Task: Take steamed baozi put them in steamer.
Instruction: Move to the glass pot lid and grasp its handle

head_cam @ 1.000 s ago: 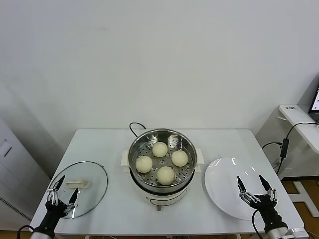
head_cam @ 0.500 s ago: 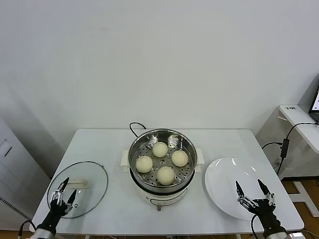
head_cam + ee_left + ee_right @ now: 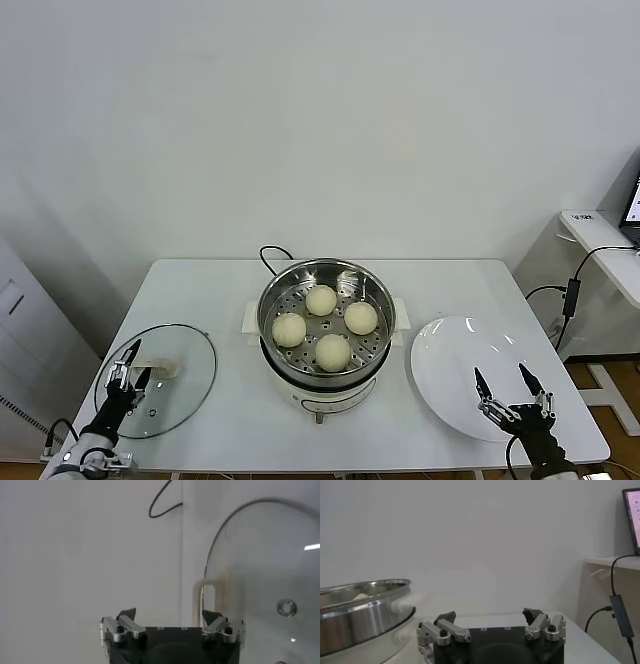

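You see four smooth, pale cream-yellow steamed baozi (image 3: 321, 299) (image 3: 360, 317) (image 3: 289, 329) (image 3: 333, 351) resting apart from one another on the perforated tray of the large round shiny steel steamer (image 3: 327, 283), which stands on its cream-white base at the middle of the white surface (image 3: 230, 400). The steamer lies between the two tools, ahead of both and well apart from each. The left tool (image 3: 127, 374) hangs low at the near left edge of the surface, its fingers spread wide and holding nothing; directly beneath and ahead of it lies the round glass lid (image 3: 190, 350) with its white handle (image 3: 163, 369), which the left wrist view shows just beyond the fingertips (image 3: 128, 613). The right tool (image 3: 510, 390) hangs low at the near right edge, fingers likewise wide and empty, over the near rim of the flat round white plate (image 3: 450, 360). In the right wrist view, the steamer's steel rim (image 3: 365, 590) appears off to the inner side of the right tool (image 3: 491, 616).
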Robot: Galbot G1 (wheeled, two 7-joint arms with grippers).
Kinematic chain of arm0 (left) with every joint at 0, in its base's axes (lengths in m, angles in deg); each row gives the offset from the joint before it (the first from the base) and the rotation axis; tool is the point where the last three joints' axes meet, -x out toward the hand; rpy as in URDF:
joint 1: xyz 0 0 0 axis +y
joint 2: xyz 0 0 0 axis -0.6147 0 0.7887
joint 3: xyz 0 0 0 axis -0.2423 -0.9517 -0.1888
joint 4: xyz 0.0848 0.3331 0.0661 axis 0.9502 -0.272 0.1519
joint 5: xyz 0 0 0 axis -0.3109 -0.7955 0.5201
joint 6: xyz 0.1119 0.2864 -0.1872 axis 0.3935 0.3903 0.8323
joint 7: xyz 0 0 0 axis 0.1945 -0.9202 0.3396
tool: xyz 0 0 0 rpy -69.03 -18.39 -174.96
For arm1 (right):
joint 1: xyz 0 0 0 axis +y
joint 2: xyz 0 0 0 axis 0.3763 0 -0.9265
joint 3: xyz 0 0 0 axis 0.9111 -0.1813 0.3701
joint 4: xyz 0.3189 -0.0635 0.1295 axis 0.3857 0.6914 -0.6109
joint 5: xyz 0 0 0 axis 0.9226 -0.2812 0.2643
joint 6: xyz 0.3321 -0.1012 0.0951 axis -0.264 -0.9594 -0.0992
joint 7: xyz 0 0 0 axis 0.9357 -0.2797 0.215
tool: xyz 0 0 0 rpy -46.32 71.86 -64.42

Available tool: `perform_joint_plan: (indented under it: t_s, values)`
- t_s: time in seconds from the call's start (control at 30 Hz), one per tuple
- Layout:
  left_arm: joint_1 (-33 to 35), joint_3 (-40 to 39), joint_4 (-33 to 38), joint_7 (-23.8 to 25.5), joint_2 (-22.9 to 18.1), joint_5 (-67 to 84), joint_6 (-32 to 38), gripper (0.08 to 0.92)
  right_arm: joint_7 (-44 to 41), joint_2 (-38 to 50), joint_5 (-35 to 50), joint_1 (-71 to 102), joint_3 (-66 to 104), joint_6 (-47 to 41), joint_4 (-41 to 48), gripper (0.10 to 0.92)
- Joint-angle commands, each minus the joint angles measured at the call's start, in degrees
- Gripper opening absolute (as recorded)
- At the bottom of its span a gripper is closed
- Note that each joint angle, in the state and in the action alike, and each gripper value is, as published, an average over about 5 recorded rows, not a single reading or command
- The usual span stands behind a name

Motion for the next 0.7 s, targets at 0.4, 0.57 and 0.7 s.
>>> perform_joint_plan:
  t_s: [0.4, 0.57, 0.7]
  values:
    - [-5.3, -0.1, -6.9, -1.9, 1.1, -1.3, 0.2, 0.689, -0.4, -0.2, -0.4, 0.3, 0.2, 0.7, 0.4, 0.823]
    - [-3.7, -0.9, -4.5, -2.2, 1.6, 4.1, 0.7, 0.542, -0.4, -0.1, -0.5, 0.2, 0.3, 1.0, 0.6, 0.823]
    - [-0.9, -2.4, 1.9, 0.4, 2.8, 10.9, -1.2, 0.429, -0.4, -0.1, -0.5, 0.1, 0.2, 1.0, 0.6, 0.823]
